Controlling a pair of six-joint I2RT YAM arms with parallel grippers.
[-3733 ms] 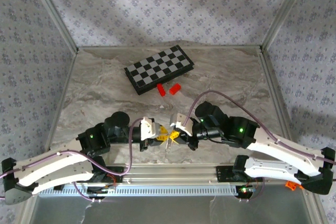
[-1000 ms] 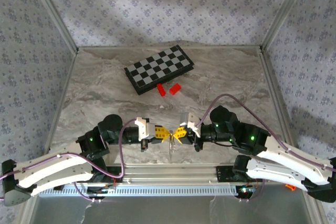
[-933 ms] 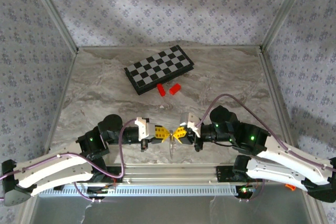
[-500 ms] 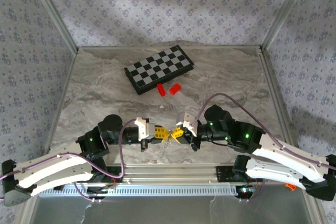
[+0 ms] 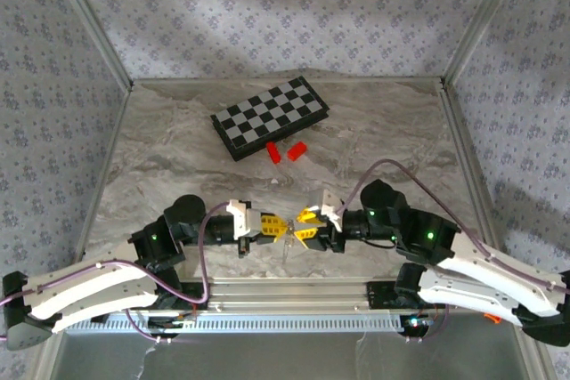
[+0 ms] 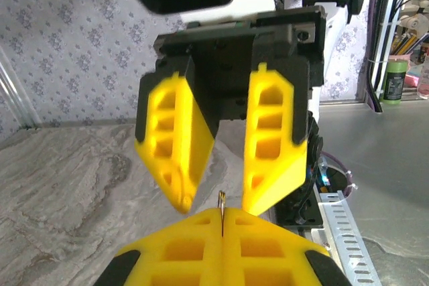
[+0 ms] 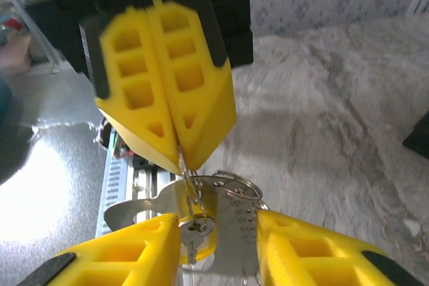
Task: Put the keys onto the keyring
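Note:
My left gripper (image 5: 274, 227) (image 6: 222, 213) is shut on a thin link of the keyring's chain (image 7: 181, 159), holding it well above the table near the front edge. Below it hang a wire keyring (image 7: 236, 185), a silver key (image 7: 194, 227) with something yellow behind it, and a flat metal tag (image 7: 231, 232). In the top view the hanging bunch (image 5: 287, 243) is a small glint. My right gripper (image 5: 305, 227) (image 7: 216, 219) faces the left one, open, one finger on each side of the hanging key and tag. Its fingers (image 6: 268, 145) stand clearly apart.
A folded chessboard (image 5: 271, 117) lies at the back of the marble table (image 5: 178, 157), with two red blocks (image 5: 273, 152) (image 5: 297, 149) just in front of it. A metal rail (image 5: 294, 318) runs along the near edge under the arm bases.
My right gripper has opened from shut and drawn back slightly to the right. The key bunch now hangs from my left gripper alone, which has stayed put and shut.

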